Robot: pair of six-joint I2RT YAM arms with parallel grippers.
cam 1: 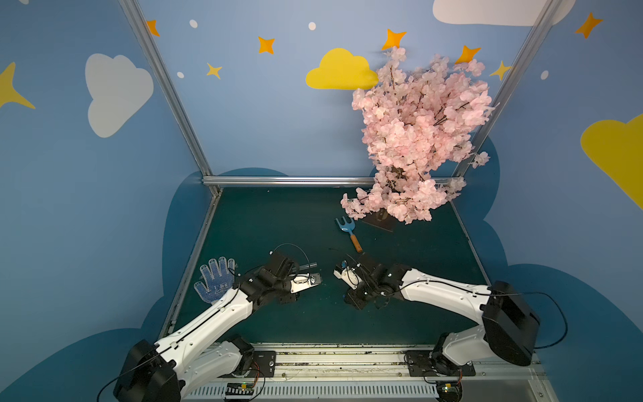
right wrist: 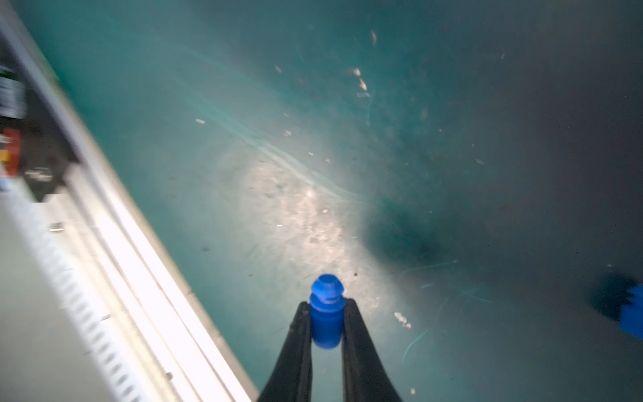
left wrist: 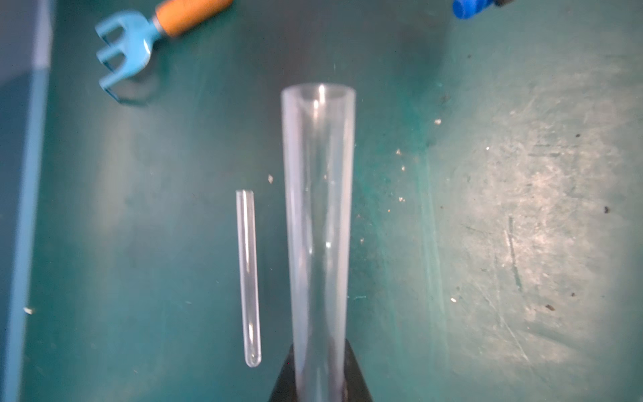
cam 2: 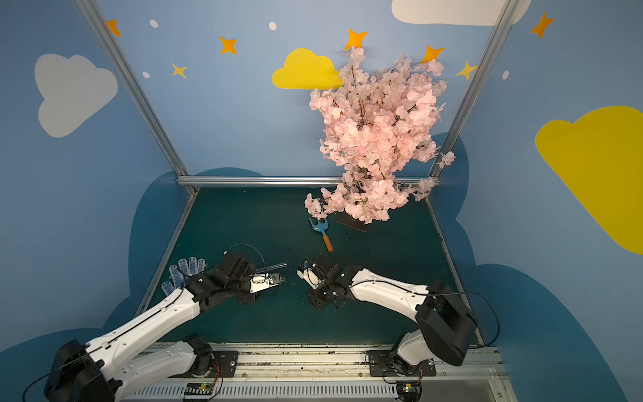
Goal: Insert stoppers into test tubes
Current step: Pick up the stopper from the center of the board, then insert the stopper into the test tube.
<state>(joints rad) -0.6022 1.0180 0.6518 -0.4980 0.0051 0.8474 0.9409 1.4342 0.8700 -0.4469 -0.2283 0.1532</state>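
My left gripper (left wrist: 318, 377) clamps one test tube (left wrist: 318, 209) — my right gripper (right wrist: 327, 305) pinches a blue stopper (right wrist: 326, 325); the board (right wrist: 34, 167) is too blurred to read.

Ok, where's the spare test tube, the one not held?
In the left wrist view the spare test tube lies on the green mat, beside but apart from the held tube in the left end effector, on its garden fork side.

Two test tubes: a first tube (left wrist: 318, 226) and a second tube (left wrist: 248, 278). Two stoppers, it seems: one stopper (right wrist: 326, 313) sharp, one blurred blue piece (right wrist: 633, 315) at a frame edge. One garden fork (cam 1: 345, 225), one glove (cam 1: 215, 278), one blossom tree (cam 1: 417, 139)
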